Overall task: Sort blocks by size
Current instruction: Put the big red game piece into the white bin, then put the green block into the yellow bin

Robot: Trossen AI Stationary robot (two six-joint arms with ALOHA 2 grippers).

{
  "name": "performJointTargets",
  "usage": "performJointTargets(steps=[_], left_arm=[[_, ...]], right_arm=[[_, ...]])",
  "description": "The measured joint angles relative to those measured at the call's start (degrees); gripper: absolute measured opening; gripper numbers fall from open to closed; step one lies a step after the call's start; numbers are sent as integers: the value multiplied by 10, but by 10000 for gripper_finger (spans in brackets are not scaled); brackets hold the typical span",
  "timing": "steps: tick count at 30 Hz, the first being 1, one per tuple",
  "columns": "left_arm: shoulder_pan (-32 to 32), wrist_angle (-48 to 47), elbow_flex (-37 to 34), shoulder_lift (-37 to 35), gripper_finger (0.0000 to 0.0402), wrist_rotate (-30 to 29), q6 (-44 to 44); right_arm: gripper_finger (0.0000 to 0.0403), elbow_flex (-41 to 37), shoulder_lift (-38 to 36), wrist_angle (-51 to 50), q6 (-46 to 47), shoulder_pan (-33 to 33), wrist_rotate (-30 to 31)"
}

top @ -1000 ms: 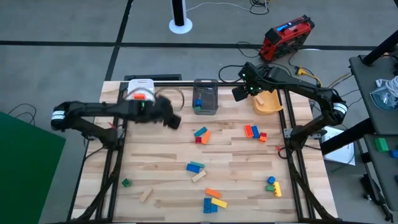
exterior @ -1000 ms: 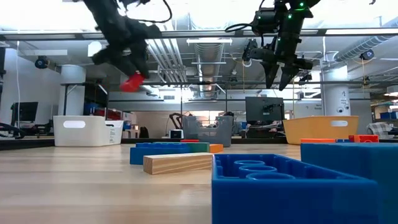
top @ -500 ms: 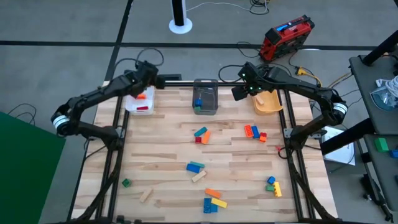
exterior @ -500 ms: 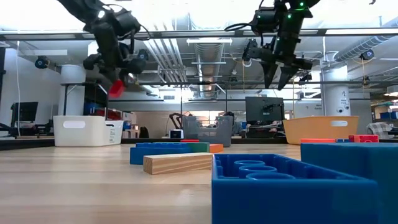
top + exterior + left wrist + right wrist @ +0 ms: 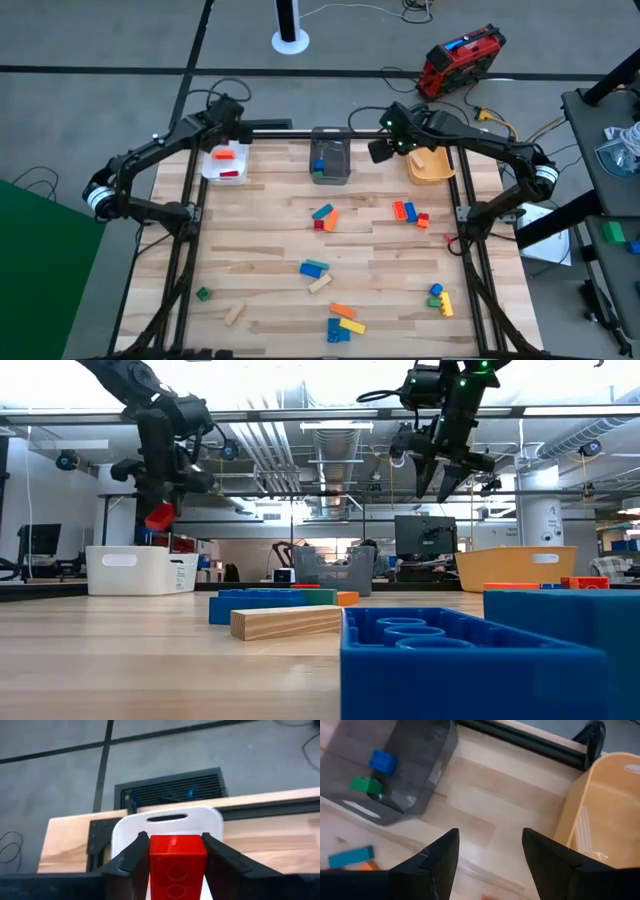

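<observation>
My left gripper (image 5: 172, 854) hangs above the white bin (image 5: 120, 827) at the table's far edge, clamped on a red block (image 5: 176, 860) — open air below. My right gripper (image 5: 490, 852), fingers apart, hovers between grey bin (image 5: 415, 750) and orange bin (image 5: 602, 815).

Table: pale wood planks (image 5: 260, 250)
Far edge: white bin (image 5: 226, 163), grey bin (image 5: 330, 156), orange bin (image 5: 432, 166)
Surface: scattered blocks (image 5: 322, 216)
</observation>
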Motion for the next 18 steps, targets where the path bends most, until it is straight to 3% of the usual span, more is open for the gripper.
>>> performJointTargets(steps=[7,18], left_arm=[[0,-23,-2,0,181,4,-2],[-21,-23,-2,0,186,65,-22]], right_arm=[[208,0,0,4,1,2,0],[208,-1,0,4,1,9,-11]])
